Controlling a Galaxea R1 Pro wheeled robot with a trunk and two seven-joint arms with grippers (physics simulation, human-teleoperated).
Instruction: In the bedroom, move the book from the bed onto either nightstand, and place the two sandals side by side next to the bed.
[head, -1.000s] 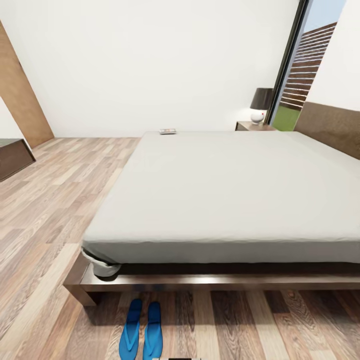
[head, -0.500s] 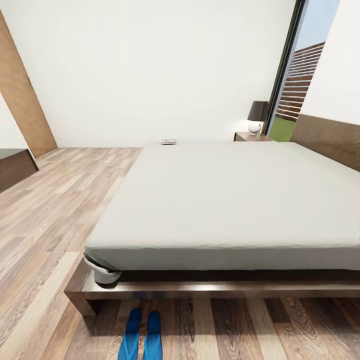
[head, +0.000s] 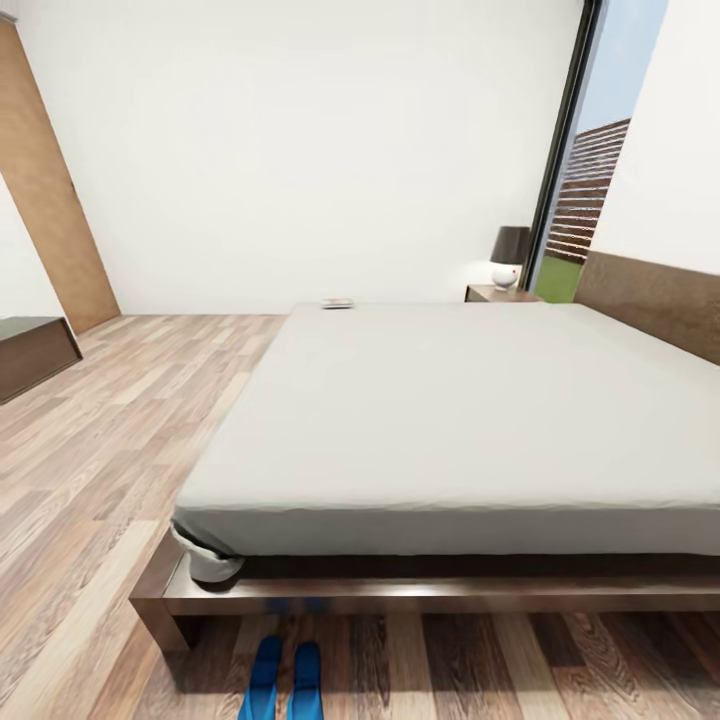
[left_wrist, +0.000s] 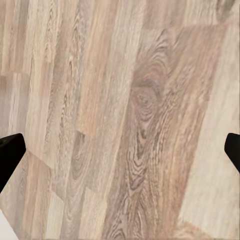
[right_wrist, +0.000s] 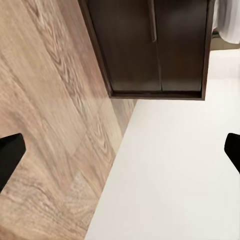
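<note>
The small thin book lies on the far corner of the big grey bed. Two bright blue sandals sit together on the wood plank floor beside it. Both claws' black fingers are spread wide, holding nothing
</note>
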